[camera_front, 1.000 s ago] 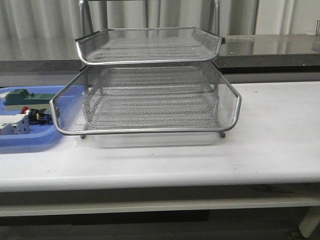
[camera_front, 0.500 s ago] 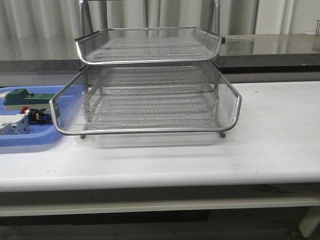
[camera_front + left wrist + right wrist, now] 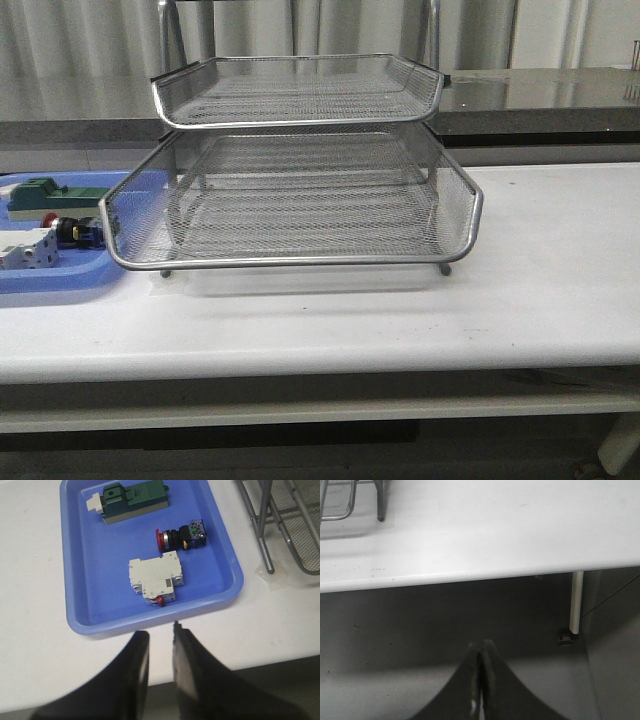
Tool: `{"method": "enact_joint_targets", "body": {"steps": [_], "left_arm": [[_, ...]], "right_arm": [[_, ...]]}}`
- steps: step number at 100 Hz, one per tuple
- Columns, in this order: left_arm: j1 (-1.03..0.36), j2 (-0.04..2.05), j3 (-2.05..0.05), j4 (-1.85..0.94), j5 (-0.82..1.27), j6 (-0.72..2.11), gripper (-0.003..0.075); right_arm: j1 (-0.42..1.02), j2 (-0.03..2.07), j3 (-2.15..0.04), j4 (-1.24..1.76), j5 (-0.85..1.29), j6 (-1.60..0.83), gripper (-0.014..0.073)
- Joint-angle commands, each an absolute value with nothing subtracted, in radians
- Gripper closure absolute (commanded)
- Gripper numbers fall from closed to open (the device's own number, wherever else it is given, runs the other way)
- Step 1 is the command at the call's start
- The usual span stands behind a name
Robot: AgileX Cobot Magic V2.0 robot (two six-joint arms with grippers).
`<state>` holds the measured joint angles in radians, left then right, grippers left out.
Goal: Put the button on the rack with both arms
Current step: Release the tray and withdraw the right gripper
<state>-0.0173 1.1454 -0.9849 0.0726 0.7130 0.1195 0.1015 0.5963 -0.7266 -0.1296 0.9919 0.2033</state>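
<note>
Left gripper [image 3: 161, 652] slightly parted; button [image 3: 181, 535] lies sideways (red head facing away from rack [image 3: 280, 525]).

Lab bench [image 3: 540, 260], corrugated wall [image 3: 80, 40]

left tool [image 3: 161, 652] slightly parted, right tool [image 3: 481, 680] closed

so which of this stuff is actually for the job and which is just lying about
For the job:
- button, lying in the blue tray
- rack, all visible tiers empty
- left gripper, slightly open, short of the tray
- right gripper, shut, off the table edge

Just lying about:
- blue tray
- green component
- white breaker
</note>
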Motion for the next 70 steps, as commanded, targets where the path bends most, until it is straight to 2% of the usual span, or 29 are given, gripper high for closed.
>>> {"method": "enact_joint_targets", "body": {"steps": [1, 2, 8, 17, 55, 70], "left_arm": [[-0.015, 1.129, -1.022, 0.076, 0.681, 0.121, 0.0339], [-0.015, 1.129, -1.022, 0.076, 0.683, 0.121, 0.0339], [-0.015, 1.129, -1.022, 0.076, 0.690, 0.121, 0.0195], [-0.015, 1.129, -1.022, 0.069, 0.690, 0.121, 0.0097], [-0.015, 1.143, -1.025, 0.018, 0.613, 0.124, 0.0099], [-0.015, 1.222, -1.111, 0.016, 0.621, 0.234, 0.0099]], "right_arm": [[0.100, 0.599, -0.761, -0.150, 0.938, 0.203, 0.0662], [0.100, 0.599, -0.761, -0.150, 0.938, 0.203, 0.0662], [0.100, 0.599, -0.761, -0.150, 0.938, 0.203, 0.0662], [0.100, 0.599, -0.761, -0.150, 0.938, 0.203, 0.0662], [0.100, 0.599, -0.761, -0.150, 0.938, 0.203, 0.0662], [0.100, 0.599, -0.761, -0.150, 0.938, 0.203, 0.0662]]}}
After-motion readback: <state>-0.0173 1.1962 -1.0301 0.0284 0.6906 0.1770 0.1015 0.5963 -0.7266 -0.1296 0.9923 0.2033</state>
